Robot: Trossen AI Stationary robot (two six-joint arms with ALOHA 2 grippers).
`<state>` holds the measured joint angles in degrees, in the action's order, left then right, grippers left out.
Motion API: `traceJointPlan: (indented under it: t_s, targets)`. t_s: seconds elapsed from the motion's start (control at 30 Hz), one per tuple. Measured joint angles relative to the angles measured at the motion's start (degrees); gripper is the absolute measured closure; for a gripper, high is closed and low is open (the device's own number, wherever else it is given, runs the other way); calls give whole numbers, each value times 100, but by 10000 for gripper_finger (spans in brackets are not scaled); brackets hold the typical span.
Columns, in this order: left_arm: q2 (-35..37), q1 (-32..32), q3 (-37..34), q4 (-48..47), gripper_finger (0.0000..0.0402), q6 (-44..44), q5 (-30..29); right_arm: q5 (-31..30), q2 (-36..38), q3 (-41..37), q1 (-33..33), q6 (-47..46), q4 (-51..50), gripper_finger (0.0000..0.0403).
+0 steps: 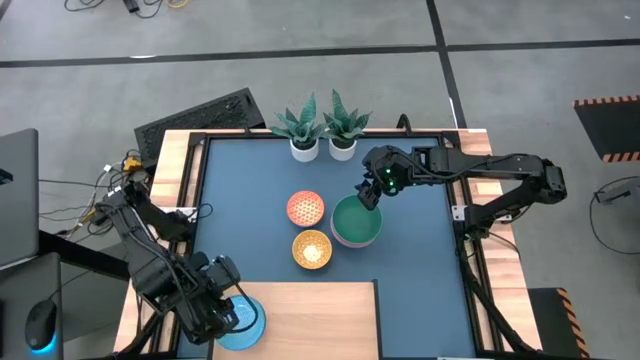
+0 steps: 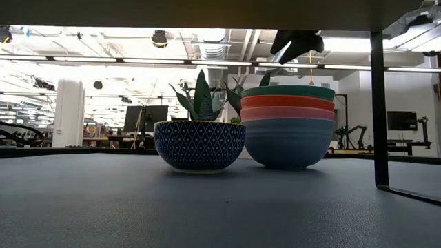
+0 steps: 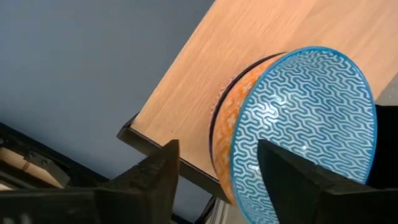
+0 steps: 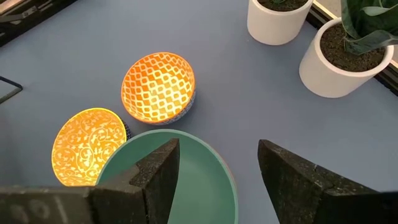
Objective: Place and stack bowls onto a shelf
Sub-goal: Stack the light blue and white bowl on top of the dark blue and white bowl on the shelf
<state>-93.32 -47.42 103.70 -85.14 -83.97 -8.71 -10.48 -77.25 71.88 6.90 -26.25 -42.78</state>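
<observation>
Spreading its fingers around the blue patterned bowl (image 3: 298,124) seated on the shelf (image 1: 310,320) at 7 o'clock, the left gripper (image 3: 217,180) frees it, while the right gripper (image 1: 372,192) hovers partly open over the green bowl (image 1: 355,222), positioned for pickup.

Robotics lab / open workshop hall.
Grey concrete floor (image 1: 300,40) with taped lines and hazard stripes (image 1: 608,125), loose cables (image 1: 110,5), laptop (image 1: 15,200) beside the desk (image 1: 410,270); behind it, exposed ceiling ducts (image 2: 213,48), strip lights (image 2: 138,60), monitors (image 2: 400,120) and another robot arm (image 2: 355,131) on far benches.
</observation>
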Motion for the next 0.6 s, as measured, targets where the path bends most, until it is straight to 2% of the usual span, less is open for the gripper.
traceJointPlan:
  t_s: [0.17, 0.27, 0.33, 0.47, 0.6]
  targets:
    - [202, 0, 4, -27, 180, -255, 3, 0, 0, 0, 0, 82, -1, 159]
    - [371, -46, 4, 41, 185, -417, 15, 0, 0, 0, 1, 100, -2, 159]
    - [499, -118, 4, 119, 198, -509, -211, 0, 0, 0, 1, 110, -2, 159]
    - [610, -284, 9, 535, 265, -328, -889, 1, 0, 0, 1, 126, -3, 159]
    - [622, -436, -124, 609, 372, -465, -1170, 3, 0, 0, 1, 126, -3, 159]
